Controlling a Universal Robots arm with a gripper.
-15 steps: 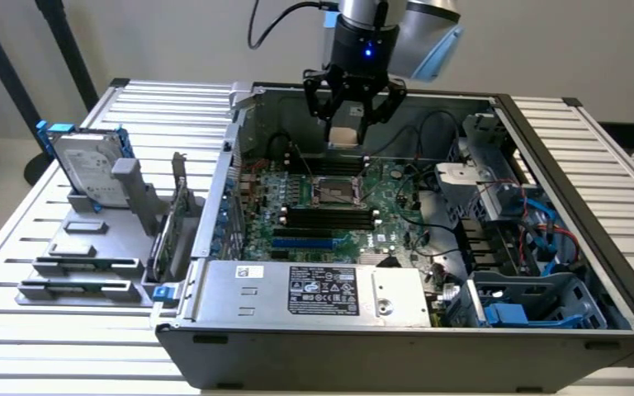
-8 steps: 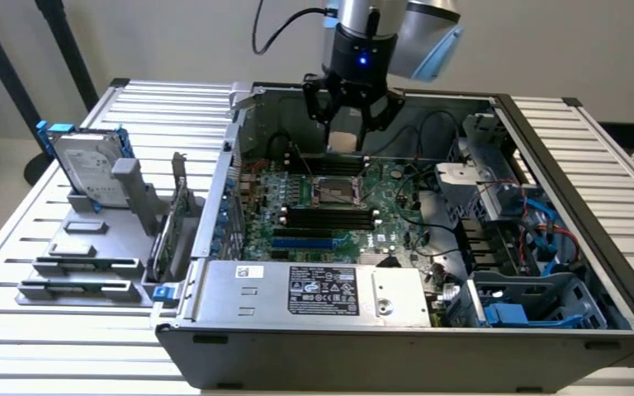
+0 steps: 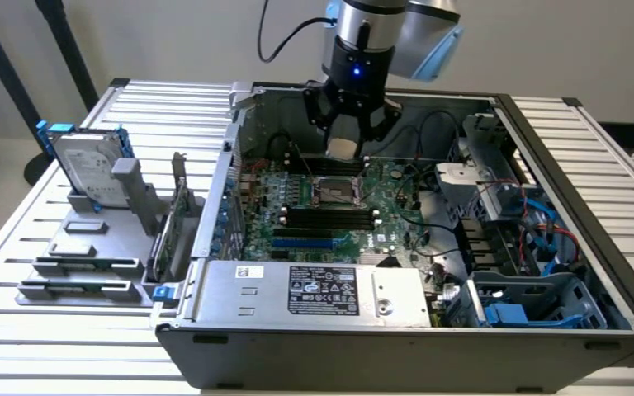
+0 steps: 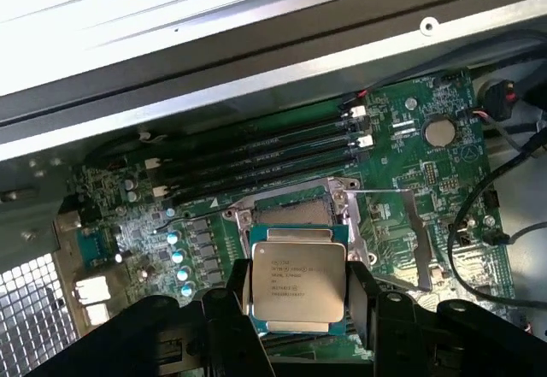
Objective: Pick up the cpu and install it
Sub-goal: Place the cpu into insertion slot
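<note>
The cpu (image 4: 297, 279), a flat square chip with a silvery printed top, sits between the two black fingers (image 4: 235, 300) of my gripper (image 4: 297, 298), which is shut on its opposite edges. In the exterior view the gripper (image 3: 343, 142) hangs inside the open computer case with the cpu (image 3: 343, 149) at its tip. It is held a little above the motherboard (image 3: 395, 206). The open cpu socket (image 3: 339, 191) lies just below and slightly toward the front. In the wrist view the socket (image 4: 291, 210), with its metal frame swung open, shows just past the chip.
Empty black memory slots lie in front of the socket. A power supply (image 3: 317, 289) spans the case front, and cables (image 3: 449, 227) and drive bays (image 3: 527, 301) crowd the exterior view's right. A hard drive with a blue bracket (image 3: 88, 169) stands on a grey fixture outside the case.
</note>
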